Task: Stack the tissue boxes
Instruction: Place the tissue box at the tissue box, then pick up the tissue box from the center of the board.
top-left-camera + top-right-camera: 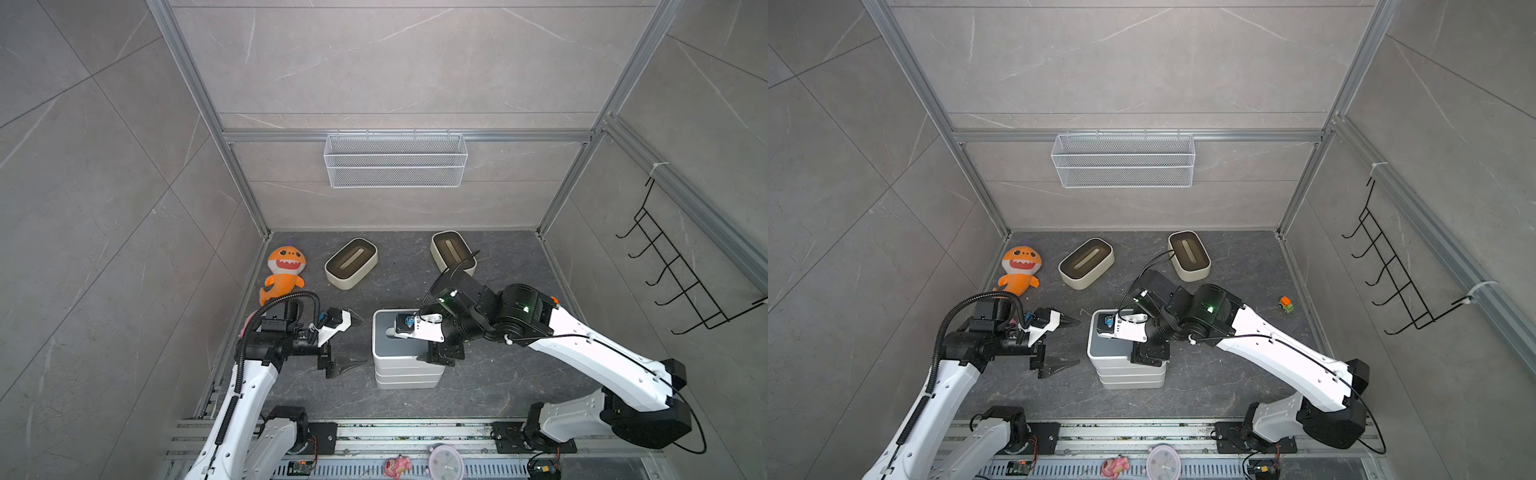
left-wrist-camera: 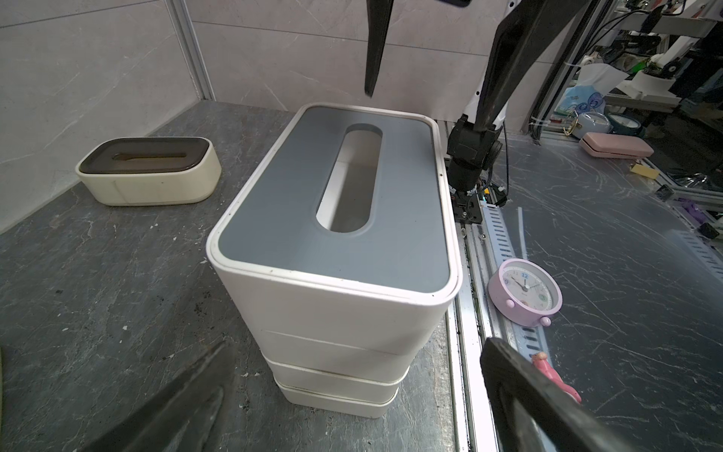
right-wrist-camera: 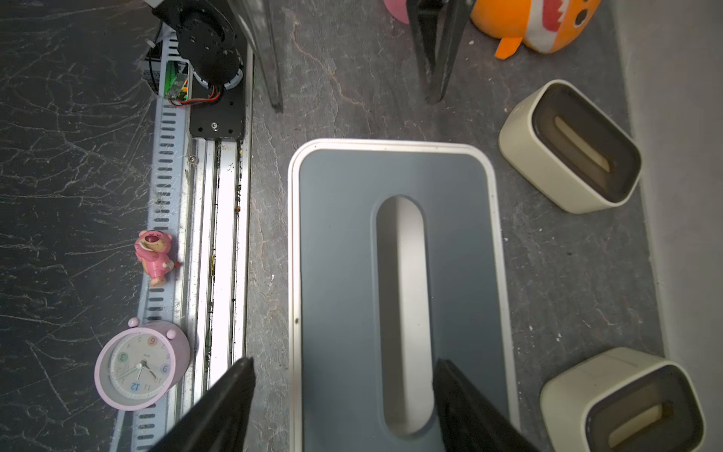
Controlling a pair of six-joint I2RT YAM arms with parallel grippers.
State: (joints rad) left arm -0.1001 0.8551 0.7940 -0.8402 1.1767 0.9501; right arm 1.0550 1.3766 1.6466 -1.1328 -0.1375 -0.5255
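A stack of white tissue boxes (image 1: 409,370) stands at the middle front of the floor, and its top box has a grey slotted lid (image 2: 340,219). My right gripper (image 3: 342,366) hovers above it, open and empty. One fingertip (image 3: 442,371) is over the lid and the other is past the box's wall, over the floor. My left gripper (image 1: 359,340) stands wide open just left of the stack, at its height and clear of it. Two cream tissue boxes with dark-brown lids, one (image 1: 351,263) and another (image 1: 453,251), lie apart near the back wall.
An orange shark plush (image 1: 284,270) lies at the back left. A small toy car (image 1: 1286,305) sits near the right wall. A white mesh basket (image 1: 395,160) hangs on the back wall, a black hook rack (image 1: 673,270) on the right. A pink clock (image 1: 445,461) and a pink figurine (image 1: 397,464) rest on the front rail.
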